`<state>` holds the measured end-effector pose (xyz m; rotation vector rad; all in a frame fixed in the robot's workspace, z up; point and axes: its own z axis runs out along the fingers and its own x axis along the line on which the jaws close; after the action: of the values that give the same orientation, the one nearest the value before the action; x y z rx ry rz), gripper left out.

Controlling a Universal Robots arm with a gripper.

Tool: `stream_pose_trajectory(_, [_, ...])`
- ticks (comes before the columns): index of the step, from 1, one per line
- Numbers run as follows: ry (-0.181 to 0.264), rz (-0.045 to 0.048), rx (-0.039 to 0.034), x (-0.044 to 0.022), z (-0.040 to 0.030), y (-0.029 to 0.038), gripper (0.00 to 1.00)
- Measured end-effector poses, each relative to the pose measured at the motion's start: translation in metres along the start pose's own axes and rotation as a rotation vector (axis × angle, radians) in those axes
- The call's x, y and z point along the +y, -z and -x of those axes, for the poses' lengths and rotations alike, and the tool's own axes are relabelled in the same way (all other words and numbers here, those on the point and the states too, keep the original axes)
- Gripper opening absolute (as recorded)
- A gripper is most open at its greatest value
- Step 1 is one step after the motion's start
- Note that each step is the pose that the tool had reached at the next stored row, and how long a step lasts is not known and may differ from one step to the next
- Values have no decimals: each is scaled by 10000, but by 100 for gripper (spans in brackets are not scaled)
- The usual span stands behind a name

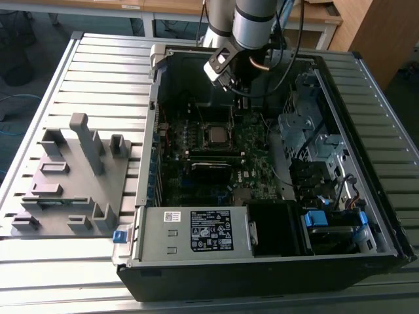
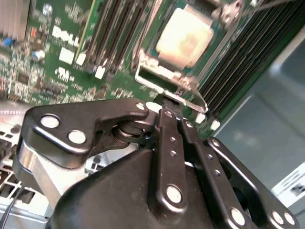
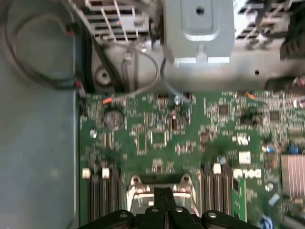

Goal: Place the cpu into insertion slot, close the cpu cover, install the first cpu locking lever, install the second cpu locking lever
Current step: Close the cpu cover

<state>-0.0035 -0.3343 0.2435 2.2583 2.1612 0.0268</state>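
Hovering at the edge of the cpu cover [image 2: 162, 72], the gripper [image 2: 167, 107] has its fingers pressed together beside the cpu [image 2: 183, 36].

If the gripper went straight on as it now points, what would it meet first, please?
Likely the near edge of the cpu cover, just ahead of the gripper; depth is unclear.
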Motion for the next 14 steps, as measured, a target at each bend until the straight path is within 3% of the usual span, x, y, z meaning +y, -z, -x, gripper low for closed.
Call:
stream_pose_trajectory(4, [-1, 71, 0, -121, 5, 4, 10])
stream_pose_trajectory(9, [1, 72, -2, -124, 5, 4, 10])
stream_pose_trajectory(10, [2, 39, -2, -123, 6, 3, 10])
stream_pose_trajectory(13, [1, -293, -17, -123, 5, -1, 10])
stream_pose_trajectory(14, [1, -363, -20, -123, 6, -1, 10])
